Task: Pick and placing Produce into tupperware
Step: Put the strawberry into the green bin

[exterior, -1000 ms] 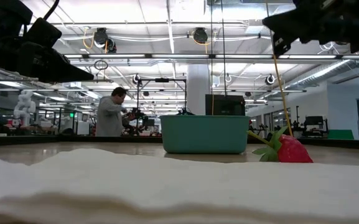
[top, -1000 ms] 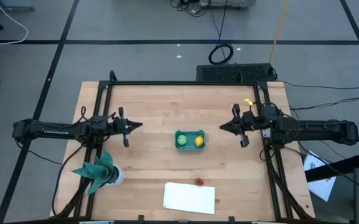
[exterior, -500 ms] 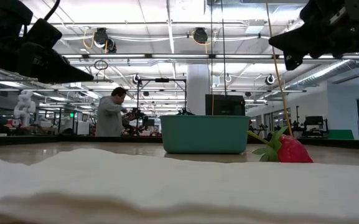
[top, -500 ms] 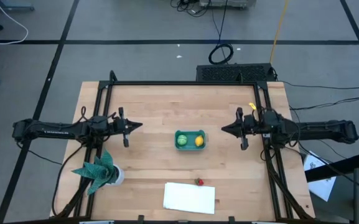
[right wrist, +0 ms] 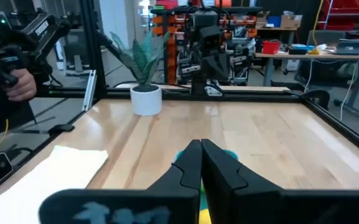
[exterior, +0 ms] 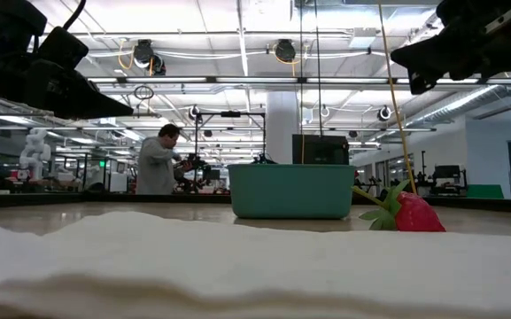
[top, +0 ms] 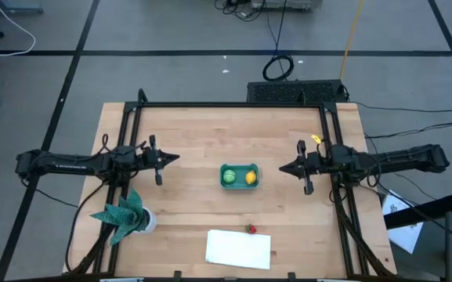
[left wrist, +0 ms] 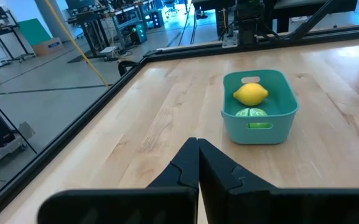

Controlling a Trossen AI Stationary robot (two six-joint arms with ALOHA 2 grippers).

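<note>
The teal tupperware [top: 239, 175] stands mid-table on its flat bottom, with the green round piece [top: 229, 177] and the yellow lemon-like piece [top: 251, 178] lying inside it. The red piece [top: 251, 229], a small strawberry [exterior: 413, 213], lies on the wood nearer the front edge. My left gripper [top: 177, 157] hovers shut, left of the tupperware, pointing at it [left wrist: 260, 106]. Right of the tupperware my right gripper [top: 280, 168] hovers shut, also pointing at it; its own fingers [right wrist: 213, 163] hide most of the container.
A flat white rectangle [top: 239, 249] lies at the front edge beside the strawberry. A teal leafy plant in a white pot [top: 124, 213] stands front left. Black frame rails [top: 233, 104] run along the table's sides. A person [exterior: 158, 159] stands in the room behind.
My right gripper has swung a little toward the table's near edge and sunk slightly, staying shut and clear of everything. The produce and the tupperware have not moved.
</note>
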